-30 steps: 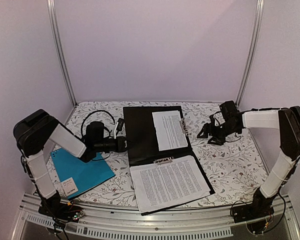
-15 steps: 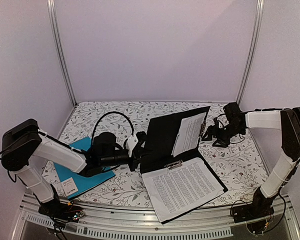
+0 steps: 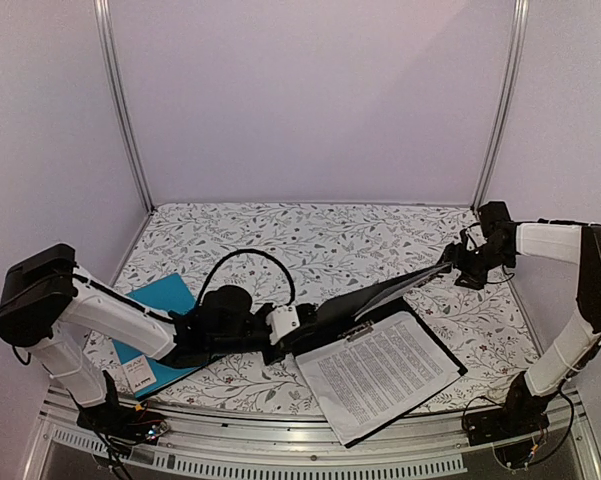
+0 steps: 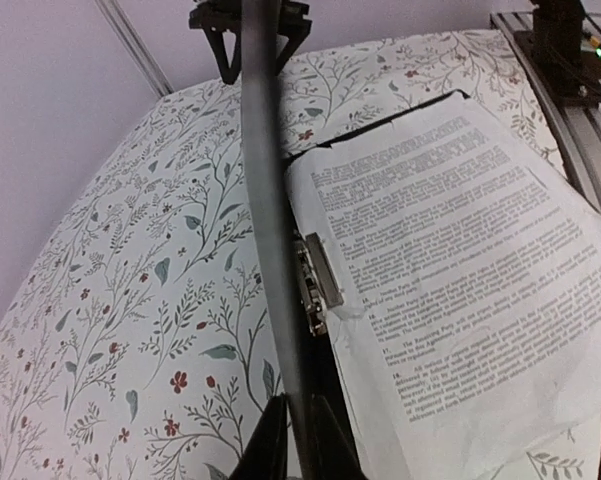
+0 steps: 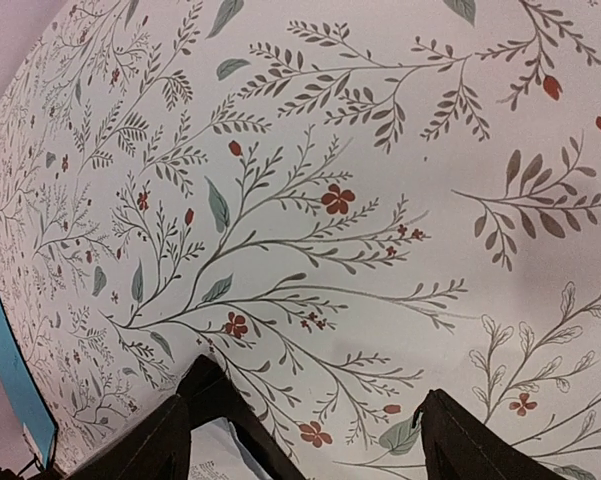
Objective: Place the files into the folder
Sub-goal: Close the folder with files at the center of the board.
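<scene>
While a teal folder point(image 3: 170, 298) lies flat far left, left gripper point(image 3: 295, 328) is pinched narrow on the folder point(image 3: 330, 315) cover's edge. Cover is half-raised, slanting up from that grip toward far right. Base half lies flat on the table point(image 3: 310, 240), near-centre. Files point(image 3: 380, 375) sit in it face up under the clip point(image 3: 360, 331), long axis running from clip toward near-right. Right gripper point(image 3: 460, 265) gapes wide at cover's far corner, not closed on it.

Black-and-white arms point(image 3: 120, 315), looping black cable point(image 3: 250, 253)

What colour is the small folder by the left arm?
Teal blue. The small folder shows best from the top camera.
</scene>
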`<state>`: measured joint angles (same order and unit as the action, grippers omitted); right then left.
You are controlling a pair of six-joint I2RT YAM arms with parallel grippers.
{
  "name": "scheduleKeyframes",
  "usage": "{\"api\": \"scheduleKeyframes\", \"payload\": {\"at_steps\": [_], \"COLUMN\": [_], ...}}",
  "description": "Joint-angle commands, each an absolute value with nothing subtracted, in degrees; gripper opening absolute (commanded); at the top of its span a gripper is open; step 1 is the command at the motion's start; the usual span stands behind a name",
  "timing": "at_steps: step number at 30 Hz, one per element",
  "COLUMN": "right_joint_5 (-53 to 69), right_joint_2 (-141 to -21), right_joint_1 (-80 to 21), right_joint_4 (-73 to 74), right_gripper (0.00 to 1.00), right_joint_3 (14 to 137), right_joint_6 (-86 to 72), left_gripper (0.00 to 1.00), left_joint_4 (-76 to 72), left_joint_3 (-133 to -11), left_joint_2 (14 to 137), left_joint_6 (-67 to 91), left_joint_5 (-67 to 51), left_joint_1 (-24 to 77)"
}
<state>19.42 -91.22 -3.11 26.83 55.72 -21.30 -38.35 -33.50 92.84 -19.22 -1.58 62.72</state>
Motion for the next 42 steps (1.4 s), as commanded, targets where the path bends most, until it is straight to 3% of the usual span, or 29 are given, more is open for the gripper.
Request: {"api": "scheduleKeyframes", "payload": {"at_steps": [1,10,21,28,35,42], "right_joint_5": [18.3,18.7,20.4,21.3,21.8,23.2], "right_joint_2": [-92.1,-92.9,-89.4,-85.6,-92.1,-101.4], "right_joint_1": [-2.6,-2.6,-3.0,-9.1,-13.1,-18.1], "right_joint_4": [28.0,28.1,30.9,31.8,31.5,31.8], "right_gripper": [0.79,0.79,0.8,0.83,0.86,0.85], "right_joint_3": [56.5,55.8,54.8,50.0,53.2,59.2], "right_joint_6": [-19.6,-19.2,-18.4,-19.8,-18.8,-17.4], "left_gripper": [0.14,0.46,0.62,0.99,1.0,1.0], "left_joint_4": [-27.0,-19.0,-8.4,-8.0,-3.8,-2.6], "left_joint_3": [-34.1,-33.9,-32.6,-37.1,-44.9,-44.4], "left_joint_2": [91.2,90.2,81.3,80.9,88.8,93.3], "left_joint_6": [-25.3,-26.9,-19.8,-13.6,-0.7,-3.4], "left_joint_5": [4.8,12.2,8.2,1.1,-8.4,-13.3], "left_joint_1": [66.2,71.0,71.3,69.0,62.6,62.0]}}
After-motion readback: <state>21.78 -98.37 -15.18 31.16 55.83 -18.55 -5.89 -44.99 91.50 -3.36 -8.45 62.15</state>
